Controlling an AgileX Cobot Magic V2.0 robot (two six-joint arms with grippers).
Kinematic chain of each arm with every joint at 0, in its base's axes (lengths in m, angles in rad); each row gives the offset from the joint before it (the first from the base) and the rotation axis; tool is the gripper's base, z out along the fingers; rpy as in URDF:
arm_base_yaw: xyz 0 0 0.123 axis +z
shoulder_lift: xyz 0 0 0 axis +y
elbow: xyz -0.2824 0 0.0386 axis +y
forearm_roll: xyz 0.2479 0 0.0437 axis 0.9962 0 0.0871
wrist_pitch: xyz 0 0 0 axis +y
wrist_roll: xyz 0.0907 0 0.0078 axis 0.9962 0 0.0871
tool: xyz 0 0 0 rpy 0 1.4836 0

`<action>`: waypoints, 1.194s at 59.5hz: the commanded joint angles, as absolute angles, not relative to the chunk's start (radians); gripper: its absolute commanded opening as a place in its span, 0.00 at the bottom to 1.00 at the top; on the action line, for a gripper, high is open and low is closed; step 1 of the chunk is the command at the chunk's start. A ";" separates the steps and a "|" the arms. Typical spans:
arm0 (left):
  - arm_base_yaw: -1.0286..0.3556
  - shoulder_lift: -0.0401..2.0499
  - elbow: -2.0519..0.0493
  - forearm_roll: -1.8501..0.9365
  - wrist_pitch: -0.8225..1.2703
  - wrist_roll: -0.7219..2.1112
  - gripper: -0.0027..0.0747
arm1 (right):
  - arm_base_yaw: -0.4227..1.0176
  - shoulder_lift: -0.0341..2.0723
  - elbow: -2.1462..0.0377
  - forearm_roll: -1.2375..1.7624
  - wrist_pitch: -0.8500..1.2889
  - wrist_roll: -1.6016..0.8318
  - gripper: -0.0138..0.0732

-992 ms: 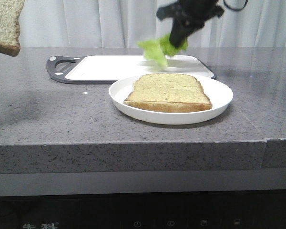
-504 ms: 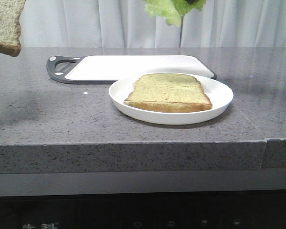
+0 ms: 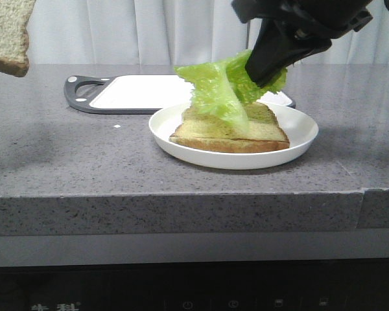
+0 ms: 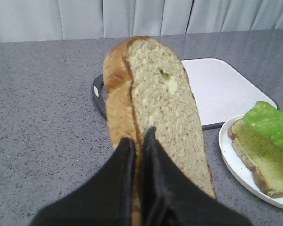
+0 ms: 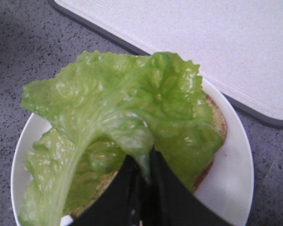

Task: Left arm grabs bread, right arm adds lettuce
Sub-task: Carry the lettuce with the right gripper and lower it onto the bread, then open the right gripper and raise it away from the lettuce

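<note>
My left gripper is shut on a tan speckled bread slice and holds it edge-up in the air; that slice shows at the far upper left of the front view. A second bread slice lies on a white plate. My right gripper is shut on a bright green lettuce leaf, which drapes over the slice on the plate. In the front view the black right gripper hangs just above the plate with the lettuce drooping onto the bread.
A white cutting board with a dark grey rim and handle lies behind the plate, also in the left wrist view and right wrist view. The grey speckled counter ends at a front edge. White curtains hang behind.
My right gripper has come down from above the frame with the lettuce, which now drapes on the bread on the plate. The left gripper and its slice have not moved.
</note>
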State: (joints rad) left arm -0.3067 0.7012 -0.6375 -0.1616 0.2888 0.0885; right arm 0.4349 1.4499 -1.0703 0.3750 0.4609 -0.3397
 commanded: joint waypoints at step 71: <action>-0.303 0.700 -0.667 -0.186 0.217 0.078 0.01 | 0.430 1.182 -1.099 0.389 0.426 -0.347 0.58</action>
State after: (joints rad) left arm -0.3067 0.7012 -0.6375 -0.1636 0.2904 0.0867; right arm 0.4349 1.2706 -1.0703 0.3794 0.4615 -0.3398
